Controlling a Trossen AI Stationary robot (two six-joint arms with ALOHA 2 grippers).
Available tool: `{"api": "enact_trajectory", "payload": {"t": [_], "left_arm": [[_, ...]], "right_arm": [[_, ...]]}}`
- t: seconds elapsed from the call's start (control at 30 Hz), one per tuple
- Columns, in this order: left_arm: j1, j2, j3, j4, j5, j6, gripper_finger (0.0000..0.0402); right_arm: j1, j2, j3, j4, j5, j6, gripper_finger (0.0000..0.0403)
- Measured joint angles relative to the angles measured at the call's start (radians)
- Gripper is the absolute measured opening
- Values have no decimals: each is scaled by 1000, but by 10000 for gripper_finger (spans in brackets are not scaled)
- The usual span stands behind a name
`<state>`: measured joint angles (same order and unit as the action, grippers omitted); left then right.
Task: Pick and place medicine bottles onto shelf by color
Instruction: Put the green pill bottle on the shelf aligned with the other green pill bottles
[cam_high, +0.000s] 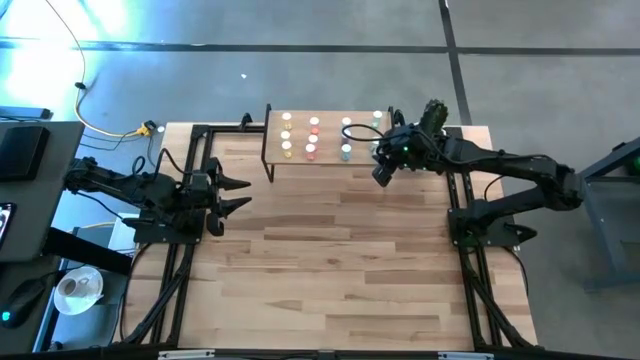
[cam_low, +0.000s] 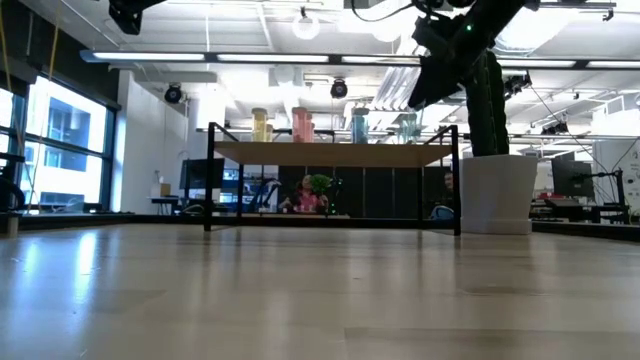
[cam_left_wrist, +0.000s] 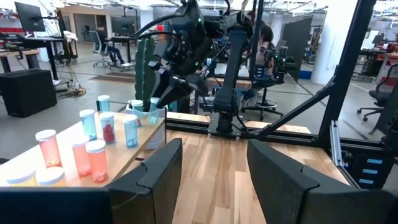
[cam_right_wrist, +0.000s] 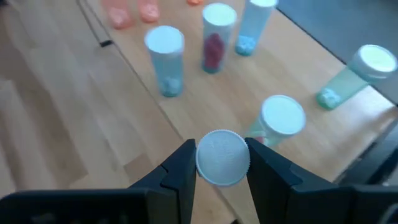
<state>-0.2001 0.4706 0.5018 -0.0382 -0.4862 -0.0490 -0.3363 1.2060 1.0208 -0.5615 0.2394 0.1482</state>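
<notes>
The shelf (cam_high: 325, 150) stands at the table's far edge with several medicine bottles in colour rows: yellow (cam_high: 287, 133), pink (cam_high: 312, 137), blue (cam_high: 346, 138) and green (cam_right_wrist: 283, 118). All are upright on their bases. My right gripper (cam_right_wrist: 221, 152) hovers over the shelf's right end, shut on a white-capped greenish bottle (cam_left_wrist: 155, 112). My left gripper (cam_left_wrist: 214, 149) waits open and level at the table's left side (cam_high: 238, 195), holding nothing. My right gripper pinches the bottle's white cap (cam_right_wrist: 222, 165) between its two fingers, one on each side of the rim. The fingers slant down from the table's right side. The bottle hangs upright below them; the cap hides whether its base touches the shelf.
A cactus in a white pot (cam_low: 497, 190) stands just right of the shelf, close behind my right arm. Two green bottles (cam_right_wrist: 367, 65) stand near the held one. The wooden table (cam_high: 340, 260) in front of the shelf is bare.
</notes>
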Motion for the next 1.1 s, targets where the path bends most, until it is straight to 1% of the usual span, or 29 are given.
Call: {"api": "enact_trajectory", "payload": {"t": [0.2,0.77,0.93,1.1], "left_arm": [[0,0,0,0,0,0,172],[0,0,0,-3,0,0,172],[0,0,0,-3,0,0,172],[0,0,0,-3,1,0,172]], "right_arm": [[0,0,-7,7,49,-26,109],[-64,0,-7,27,49,-25,109],[-58,0,-7,26,32,-22,109],[-33,0,-7,44,-56,-22,109]]}}
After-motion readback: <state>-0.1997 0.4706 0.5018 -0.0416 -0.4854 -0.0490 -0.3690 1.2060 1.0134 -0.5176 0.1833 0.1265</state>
